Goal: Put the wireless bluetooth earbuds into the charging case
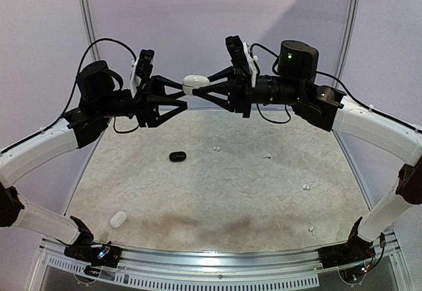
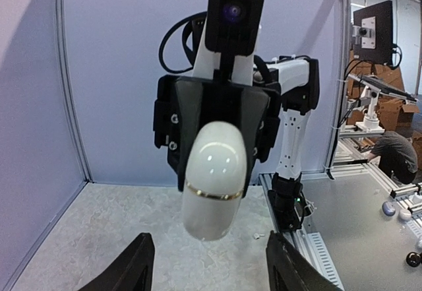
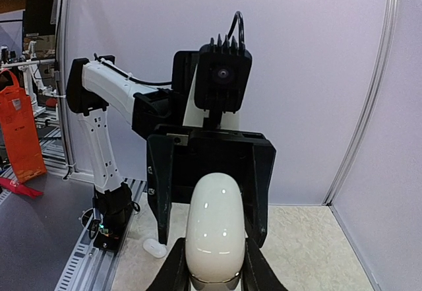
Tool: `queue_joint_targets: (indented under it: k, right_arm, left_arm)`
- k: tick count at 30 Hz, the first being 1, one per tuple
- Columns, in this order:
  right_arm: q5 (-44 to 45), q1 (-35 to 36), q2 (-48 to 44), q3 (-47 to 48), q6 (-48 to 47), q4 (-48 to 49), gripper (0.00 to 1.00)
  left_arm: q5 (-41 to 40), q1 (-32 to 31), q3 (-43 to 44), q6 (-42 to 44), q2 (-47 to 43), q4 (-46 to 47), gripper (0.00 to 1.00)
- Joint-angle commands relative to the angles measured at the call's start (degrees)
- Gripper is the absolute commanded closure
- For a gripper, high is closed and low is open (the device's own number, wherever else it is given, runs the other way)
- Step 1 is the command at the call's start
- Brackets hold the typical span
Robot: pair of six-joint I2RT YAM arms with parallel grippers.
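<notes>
A white oval charging case (image 1: 196,83) is held high above the table between the two arms. My right gripper (image 1: 203,88) is shut on its near end; in the right wrist view the fingers (image 3: 175,271) clamp both sides of the case (image 3: 212,231). My left gripper (image 1: 183,96) faces it, open, with its jaws spread wide on either side of the case's far end and not touching it. In the left wrist view (image 2: 211,268) the case (image 2: 214,179) shows a gold seam and is closed. Tiny white earbuds (image 1: 216,149) lie loose on the table. No black buds show.
A black case (image 1: 177,156) lies left of the table's middle. A second white case (image 1: 118,220) lies at the near left, also in the right wrist view (image 3: 153,247). More white buds lie at the right (image 1: 266,156), (image 1: 304,187), (image 1: 310,229).
</notes>
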Motion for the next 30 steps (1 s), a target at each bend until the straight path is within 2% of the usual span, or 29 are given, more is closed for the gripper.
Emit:
queue_joint_targets:
  k: [1,5,9,13,16,19,26,30]
  right_arm:
    - [1.58,0.77,0.60,-0.12,-2.10,0.34,1.00]
    - [2.11,0.97,0.57,-0.25,-2.11,-0.60,1.00]
    - [3.05,1.02,0.70,-0.21,-2.11,-0.87,1.00]
    - [3.48,1.03,1.00,-0.12,-2.37,-1.28,1.00]
    - [3.67,1.03,1.06,-0.37,-2.61,-1.48,1.00]
    - [4.10,1.06,1.34,-0.22,-2.72,-2.13,1.00]
    - [5.26,1.07,1.28,-0.47,-3.05,-2.88,1.00]
    - [5.54,1.03,1.36,-0.47,-2.99,-3.00,1.00]
  left_arm:
    - [-1.55,-2.18,-1.10,-3.78,1.05,5.65,0.43]
    - [-1.77,-2.65,-1.24,-3.58,1.42,6.55,0.52]
    - [-1.54,-3.22,-1.24,-2.32,1.64,6.67,0.69]
    - [-1.30,-3.51,-0.86,-2.19,2.11,7.06,0.71]
    - [-1.24,-3.60,-0.47,-2.06,2.31,7.05,0.81]
    - [-1.10,-3.60,-0.44,-2.10,2.44,7.23,0.74]
    - [-0.22,-3.60,-0.49,-2.41,2.60,7.75,0.70]
    - [-0.04,-3.60,-0.52,-2.39,2.54,8.06,0.79]
